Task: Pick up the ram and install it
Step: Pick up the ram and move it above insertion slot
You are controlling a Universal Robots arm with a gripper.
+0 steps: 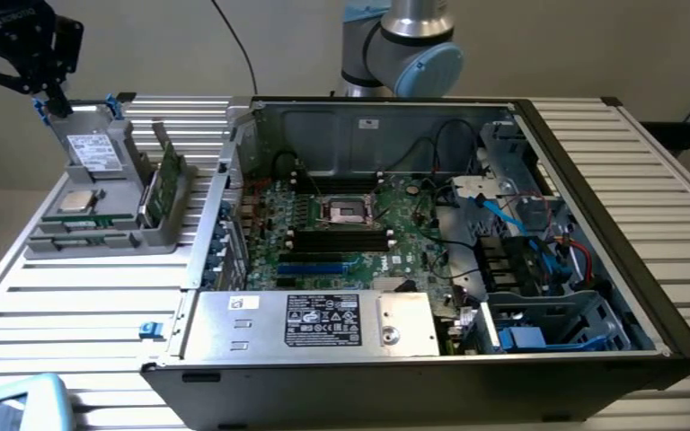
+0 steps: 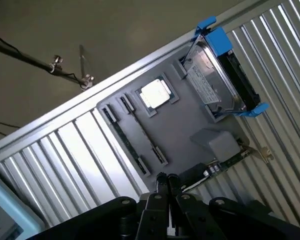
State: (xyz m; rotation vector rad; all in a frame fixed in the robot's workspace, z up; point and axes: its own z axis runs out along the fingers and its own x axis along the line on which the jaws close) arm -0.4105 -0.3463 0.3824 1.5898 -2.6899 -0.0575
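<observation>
- Tool point(image 1: 55, 104) hangs at 10 o'clock in the exterior view, over the far end of the grey tray point(image 1: 46, 244). Its two black fingers point(image 2: 161, 181) are pressed together and clamp nothing.
- Two rams point(image 1: 168, 172), thin sticks, stand on their long edges in the tray. They sit on the side facing 6 o'clock, apart from the tool.
- The 3 o'clock side of the tray lies just beside the metal wall of the computer case point(image 1: 632, 224), so the room there is narrow.
- Bare slats of the worktop point(image 1: 69, 305) lie open from the tray toward 6 and 7 o'clock.
- At its 12 o'clock end the tray reaches close to the worktop's far edge.
- The worktop is ribbed, pale metal in long parallel slats. The tray is matte grey plastic with moulded pockets.
- One square silver processor chip point(image 2: 155, 93) lies flat in a pocket of its own.
- One boxy grey drive point(image 2: 210, 82) with a white label stands in a blue bracket point(image 2: 217, 36).
- Two narrow channels point(image 2: 135, 137) in the tray hold a ram each.
- The case is black, open on top and sits at the middle of the exterior view. One green motherboard point(image 1: 411, 242) lies in it, with black slots point(image 1: 339, 239) side by side.
- One pale blue object point(image 1: 15, 402) sits at 7 o'clock at the worktop's corner.
</observation>
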